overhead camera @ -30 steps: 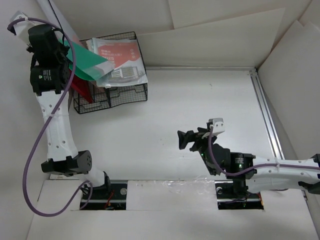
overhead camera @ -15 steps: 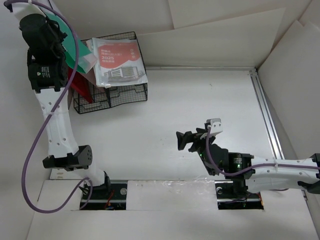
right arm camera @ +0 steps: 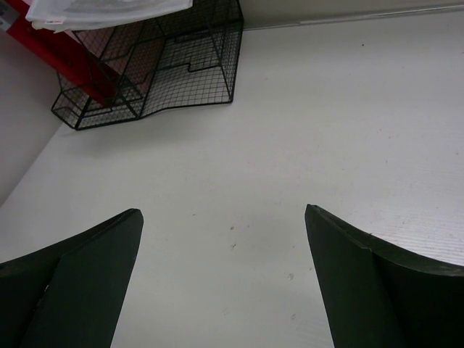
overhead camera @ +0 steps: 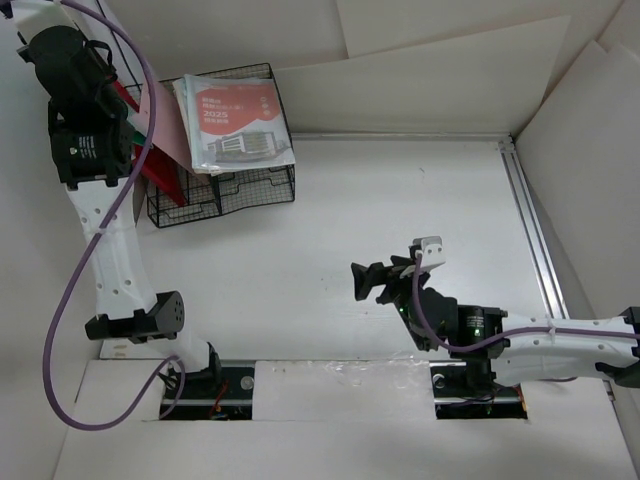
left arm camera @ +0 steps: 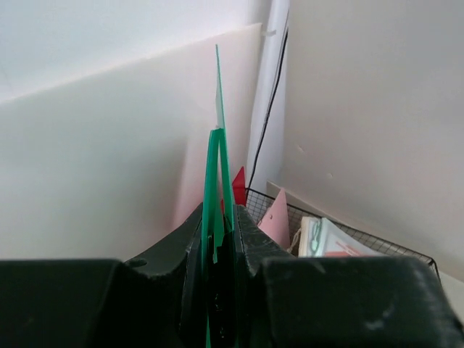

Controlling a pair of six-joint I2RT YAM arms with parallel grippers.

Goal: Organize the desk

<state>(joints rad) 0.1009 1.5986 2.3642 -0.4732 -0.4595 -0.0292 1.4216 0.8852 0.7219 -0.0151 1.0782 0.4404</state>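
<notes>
My left gripper is shut on a thin green folder, which stands edge-on and upright between the fingers. In the top view this gripper is raised at the far left, just left of the black wire rack. Only a sliver of the green folder shows there. The rack holds a pink folder, a red folder and a red-and-white booklet. My right gripper hangs open and empty well above the white desk. The right wrist view shows bare desk between its fingers.
Upright white boards close in the desk at the back and on both sides. A metal rail runs along the right edge. The wire rack sits in the far left corner, well away from my right gripper.
My left gripper has drawn the green folder up and to the left, off the top of the rack, and turned it edge-on. The right arm has hardly moved.
</notes>
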